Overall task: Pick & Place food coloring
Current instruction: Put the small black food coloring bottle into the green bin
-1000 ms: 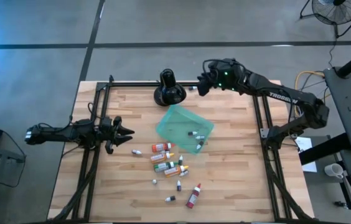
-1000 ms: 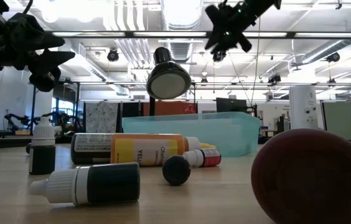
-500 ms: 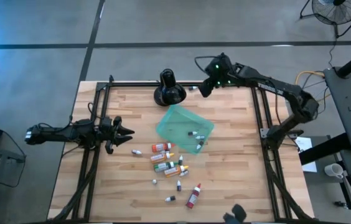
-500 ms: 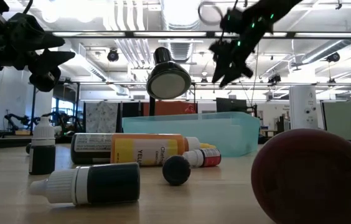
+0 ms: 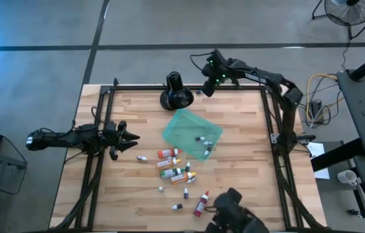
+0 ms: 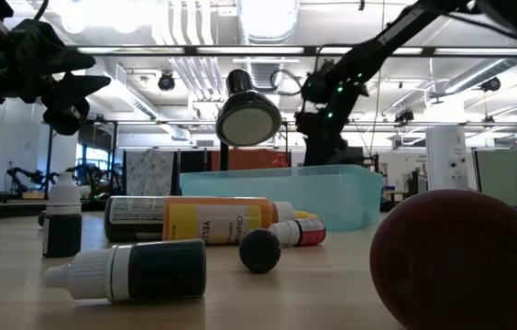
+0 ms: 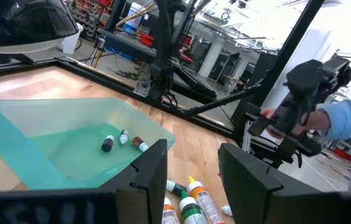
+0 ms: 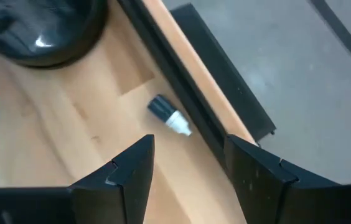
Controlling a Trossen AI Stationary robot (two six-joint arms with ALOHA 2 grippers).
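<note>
The stray bottle (image 8: 168,116) under the right end effector (image 8: 185,165) looks v. light, rigid plastic, smooth and round, lying on its side, so prob. rolls if nudged. Best hold, I'd judge: across the dark body, not the white cap, which tapers and would likely slip. It sits hard by the frame rail (image 8: 182,106), so little room for a finger on that side.

Looks: tiny dropper bottle, dark body, white cap, cap pointing away from the stand (image 8: 35,28).

Where: on the surface (image 5: 241,149), just beside the stand, at the far edge; shows as a speck in the high view (image 5: 199,91). Other bottles (image 5: 177,171) lie scattered on the near side of the tray (image 5: 181,126), orange, green, red, some dark w/ white caps; three more bottles (image 7: 121,140) are inside the tray.

Right end effector (image 5: 208,83): hovers over the stray bottle, fingers (image 8: 129,171) spread, released, grasping nothing.

Left end effector (image 5: 125,138): waits off to the side of the tray, away from the stand, fingers (image 7: 154,168) apart, nothing between.
</note>
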